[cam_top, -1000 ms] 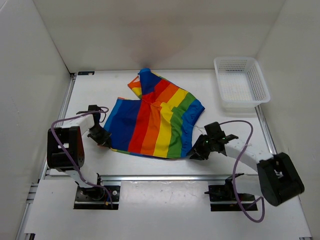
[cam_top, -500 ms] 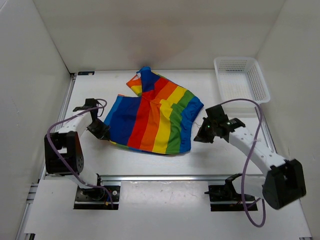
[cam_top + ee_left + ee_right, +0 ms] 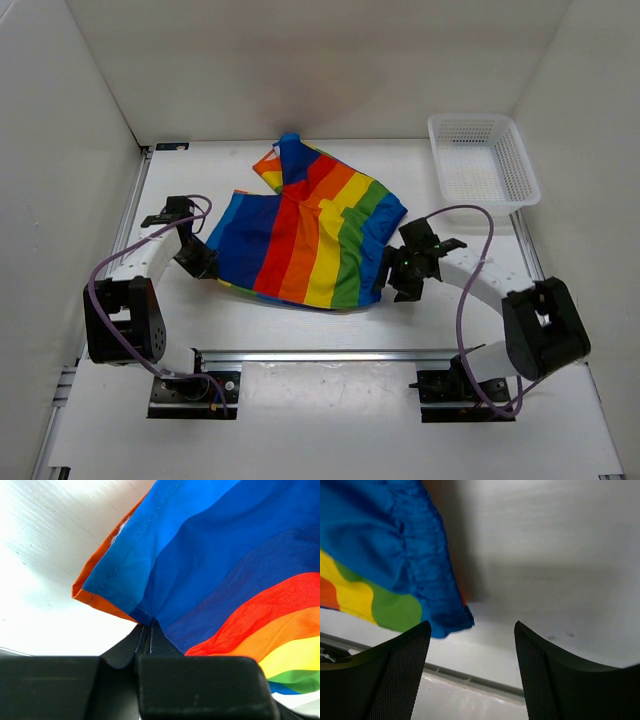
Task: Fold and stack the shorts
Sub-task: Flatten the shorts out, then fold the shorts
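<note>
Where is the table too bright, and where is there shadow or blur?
Left wrist view: the table is washed out white at upper left; the left tool, shut on the shorts, looks dark and soft. Right wrist view: a grey shadow lies on the table beside the shorts; the right tool is slightly blurred. Top view: even, sharp.

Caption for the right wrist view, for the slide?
Open right gripper poised at the blue corner of the shorts, not yet gripping.

right gripper point(image 3: 471, 629) jaws spread, nothing between them. shorts point(image 3: 380, 555) upper left, blue gathered hem corner just off the left finger point(image 3: 395, 675), probably not touching. White table point(image 3: 550, 545) behind.
</note>
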